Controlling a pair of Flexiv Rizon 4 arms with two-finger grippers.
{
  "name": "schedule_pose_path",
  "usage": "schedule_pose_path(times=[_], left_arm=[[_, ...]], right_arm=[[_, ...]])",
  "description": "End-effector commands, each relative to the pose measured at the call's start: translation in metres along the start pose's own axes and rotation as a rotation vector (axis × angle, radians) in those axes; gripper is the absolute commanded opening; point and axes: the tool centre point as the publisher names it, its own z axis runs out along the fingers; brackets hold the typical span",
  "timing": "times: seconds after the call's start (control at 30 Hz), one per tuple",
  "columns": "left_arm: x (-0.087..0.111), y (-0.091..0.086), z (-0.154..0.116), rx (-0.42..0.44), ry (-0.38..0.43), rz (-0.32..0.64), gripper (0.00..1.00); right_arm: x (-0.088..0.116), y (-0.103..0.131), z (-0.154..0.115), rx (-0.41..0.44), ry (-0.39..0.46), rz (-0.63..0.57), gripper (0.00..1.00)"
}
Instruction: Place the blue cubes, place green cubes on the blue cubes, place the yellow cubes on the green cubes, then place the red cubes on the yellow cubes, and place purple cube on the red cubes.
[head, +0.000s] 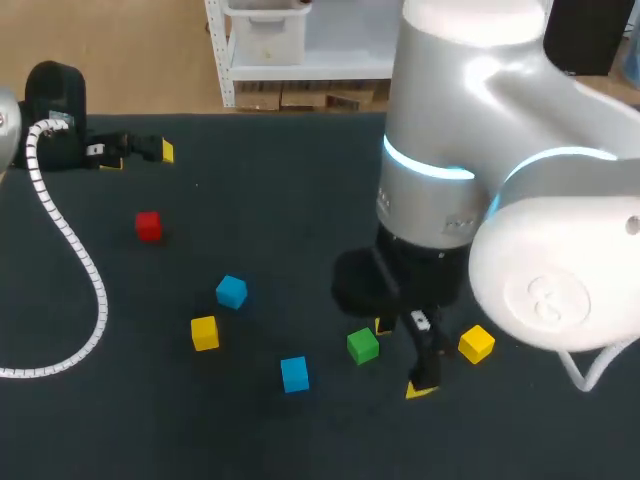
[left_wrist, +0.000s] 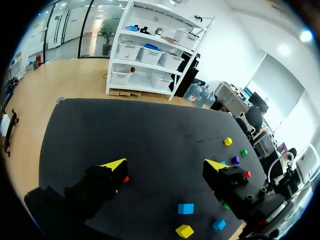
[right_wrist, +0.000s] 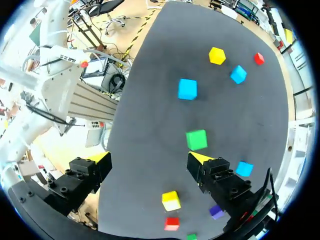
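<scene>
Head view, right side: your right gripper (head: 402, 358) hangs low over the near right part of the dark table (head: 300, 180). Its two fingers are spread wide and have hold of nothing. The green cube (head: 363, 345) sits just beside the gripper on the side toward the table's middle, outside the gap. In the right wrist view it lies just ahead of one yellow tip, not between the two. The near yellow cube (head: 476, 343) rests on the gripper's other side, close by.

Middle of the table: the two blue cubes (head: 231, 292) (head: 294, 374) and the far yellow cube (head: 204, 332) lie loosely grouped, none touching. All three are well apart from the green cube. The red cube (head: 148, 226) stands alone nearer your left arm.

Far left edge: your left gripper (head: 140, 157) is also wide open and empty. In its wrist view the red cube peeks out beside one finger.

Right wrist view, under the wrist: a second red cube (right_wrist: 171, 223) lies just beside the near yellow cube. A purple cube (right_wrist: 216, 212) and a third blue cube (right_wrist: 244, 168) sit by the right-hand finger, the purple one partly hidden. No cube is stacked on another.
</scene>
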Motion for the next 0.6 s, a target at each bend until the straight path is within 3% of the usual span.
schedule_pose_path(times=[0.03, 0.3, 0.6], left_arm=[[0.001, 0.002, 0.000, 0.010, -0.005, 0.002, 1.00], [0.001, 0.002, 0.000, 0.010, -0.005, 0.002, 1.00], [0.001, 0.002, 0.000, 0.010, -0.005, 0.002, 1.00]], right_arm=[[-0.012, 0.004, 0.020, -0.001, 0.026, 0.025, 1.00], [-0.044, 0.017, 0.027, 0.044, 0.092, 0.086, 1.00], [-0.078, 0.006, 0.035, 0.116, 0.129, 0.014, 1.00]])
